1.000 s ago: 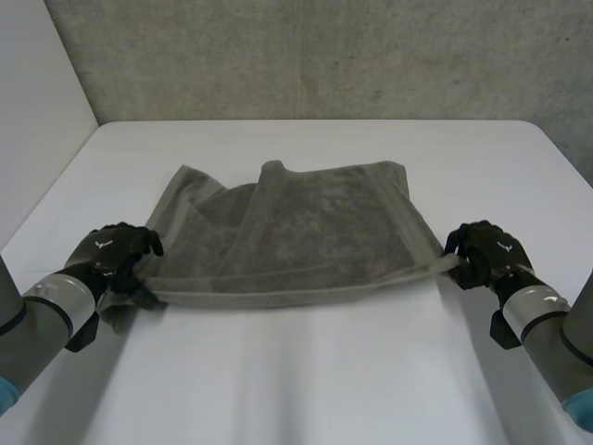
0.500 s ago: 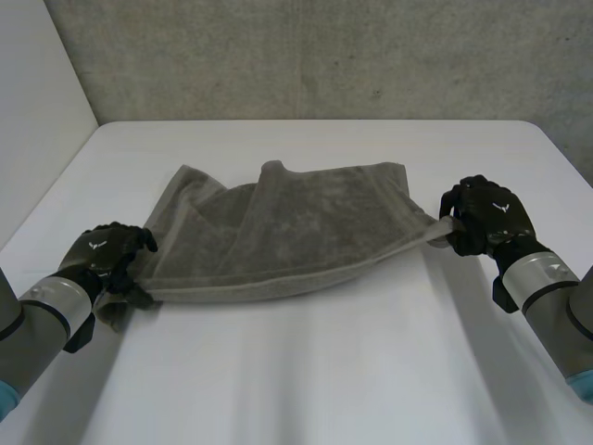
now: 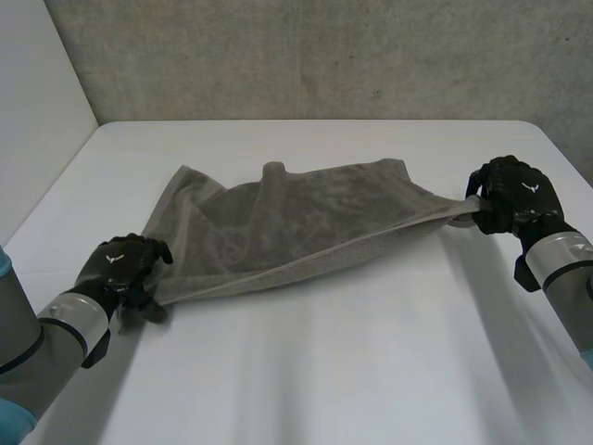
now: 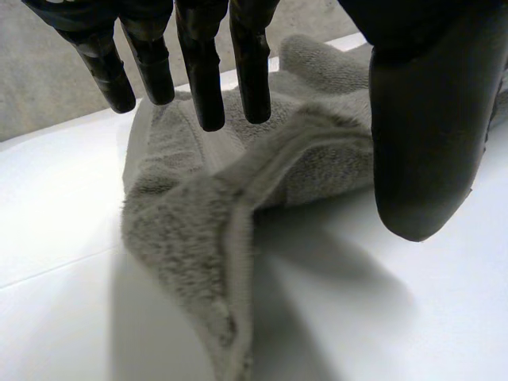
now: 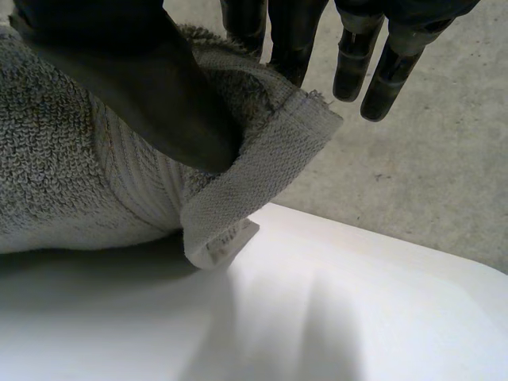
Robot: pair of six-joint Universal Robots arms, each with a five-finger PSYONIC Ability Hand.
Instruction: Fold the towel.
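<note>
White counter [image 3: 324, 371], grey concrete wall [image 3: 324, 56] behind. I see the grey towel [image 3: 296, 222] mid-counter, far part lying flat, near edge lifted and stretched taut. Left hand [image 3: 120, 269] pinches the near-left corner, low by the counter. Right hand [image 3: 519, 195] clamps the right corner between thumb and fingers, held higher. Small label [image 5: 216, 249] hangs off that corner.

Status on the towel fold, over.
Left hand pinching near-left corner, right hand pinching near-right corner, raised. Towel stretched between them, far part on table. Nothing in the way.
</note>
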